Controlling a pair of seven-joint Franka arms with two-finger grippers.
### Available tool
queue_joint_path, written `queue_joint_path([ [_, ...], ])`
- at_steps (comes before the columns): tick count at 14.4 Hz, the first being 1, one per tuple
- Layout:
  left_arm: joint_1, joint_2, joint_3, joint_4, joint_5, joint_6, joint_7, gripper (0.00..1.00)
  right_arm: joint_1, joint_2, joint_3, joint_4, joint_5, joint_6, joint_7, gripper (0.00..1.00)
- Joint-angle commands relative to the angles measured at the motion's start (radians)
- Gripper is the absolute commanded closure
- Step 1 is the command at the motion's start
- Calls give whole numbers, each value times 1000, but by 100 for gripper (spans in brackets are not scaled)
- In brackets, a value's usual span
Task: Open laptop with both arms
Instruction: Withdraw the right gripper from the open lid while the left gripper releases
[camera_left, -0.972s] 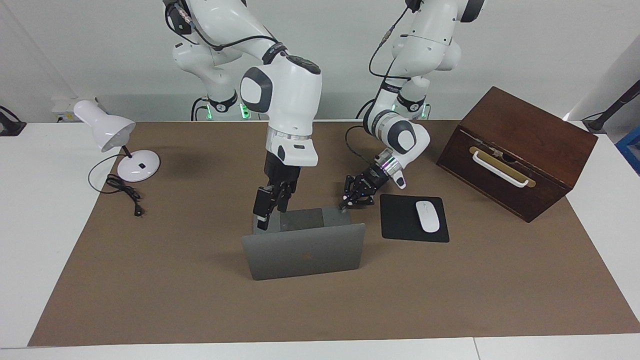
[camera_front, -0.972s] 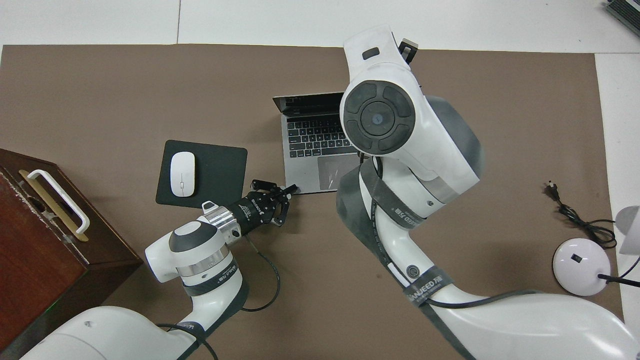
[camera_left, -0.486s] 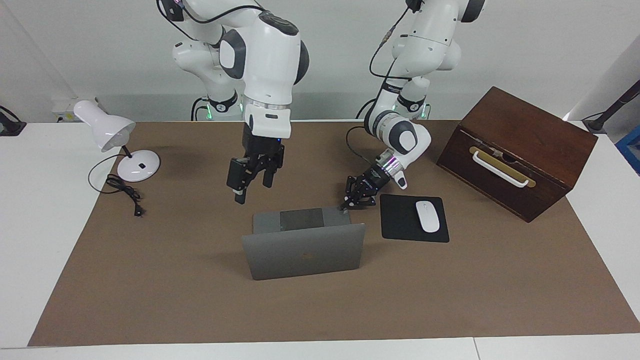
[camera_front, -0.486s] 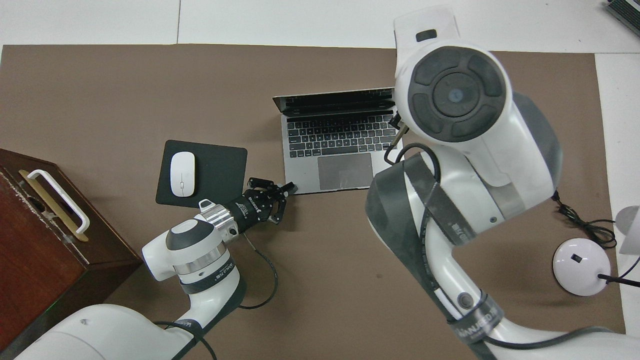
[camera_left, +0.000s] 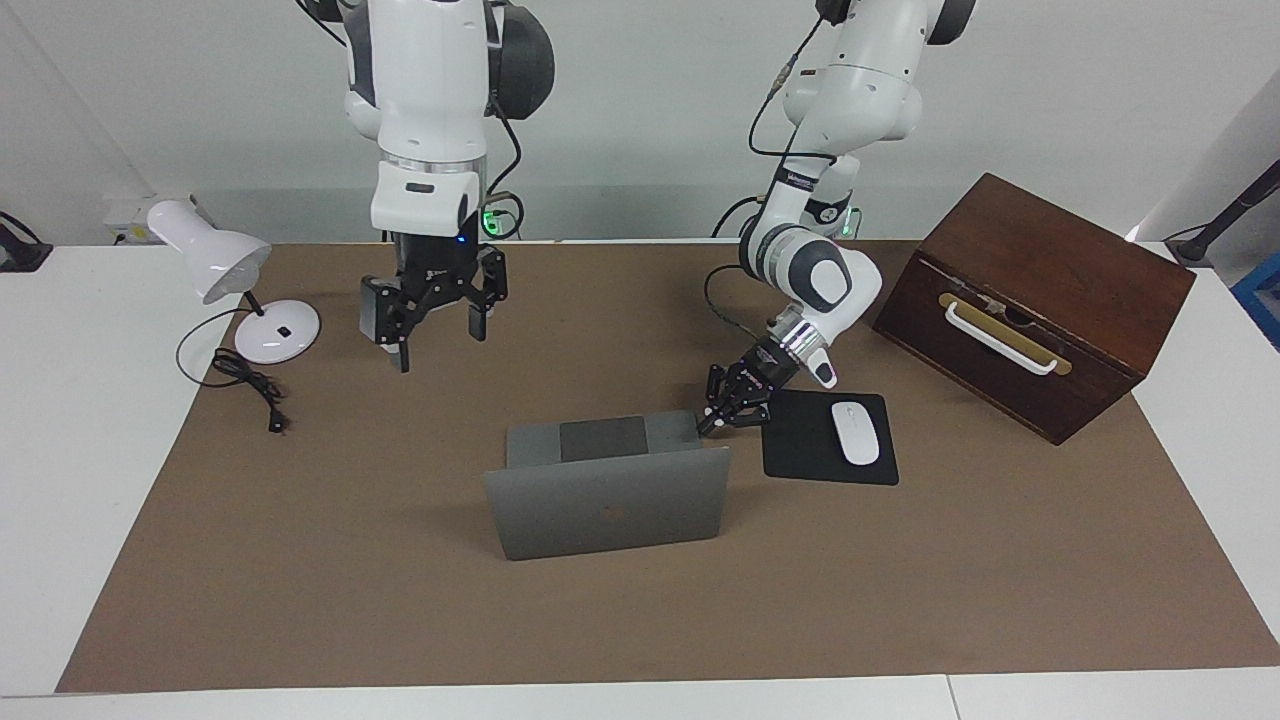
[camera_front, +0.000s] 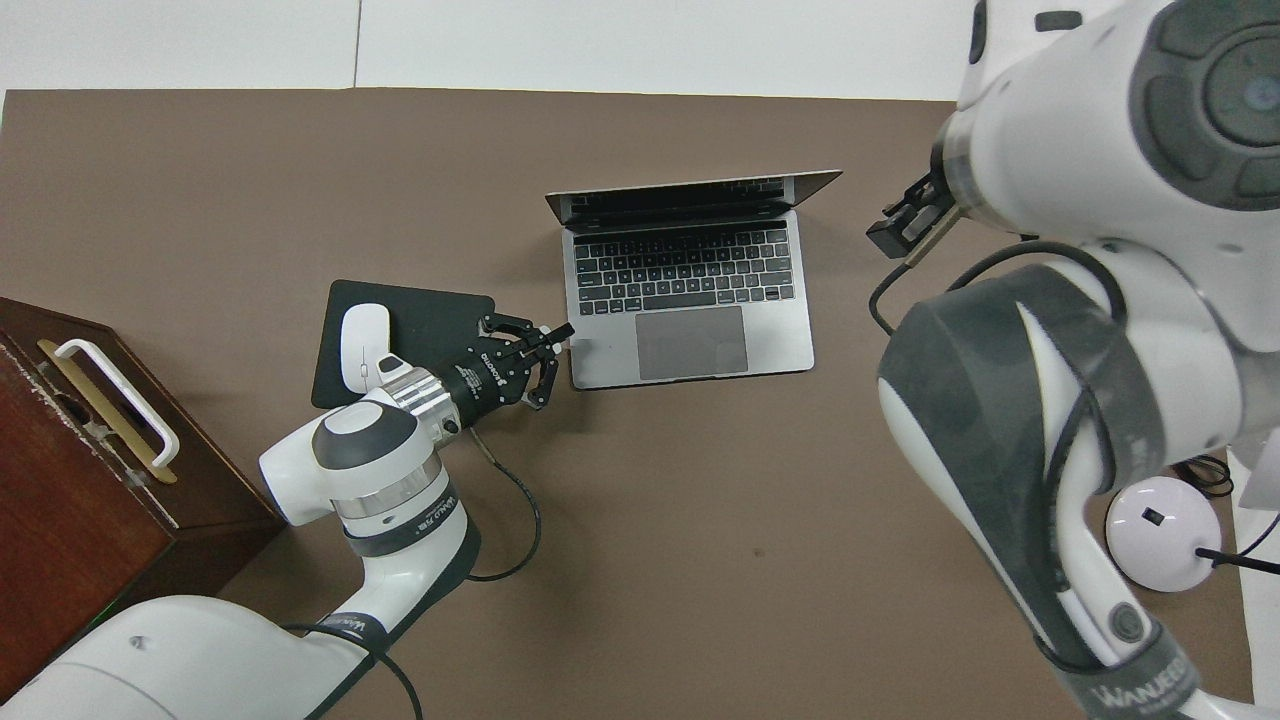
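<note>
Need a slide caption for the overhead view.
Laptop open; left pincer shut at its base corner, right pincer raised clear.

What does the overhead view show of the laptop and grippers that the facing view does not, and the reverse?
Only the overhead view shows the laptop's keyboard.

Only the facing view shows the logo on the raised lid.

Both show the laptop open, the right gripper raised clear of it, the shut left gripper low at the base's corner toward the mouse pad, and the mouse on that pad.
</note>
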Motion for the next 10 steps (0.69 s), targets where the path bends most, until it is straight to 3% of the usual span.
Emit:
queue_joint_path([
  [1,3,-26,-7,38,110,79,-3,100,-29,-31,6,-9,60,-40,76,0],
  [5,12,-25,-1,87,333,93,-6,100,-88,-53,4,-9,137,-65,117,0],
  [10,109,-22,5,133,691,90,-3,100,-144,-73,0,-9,194,-115,198,0],
])
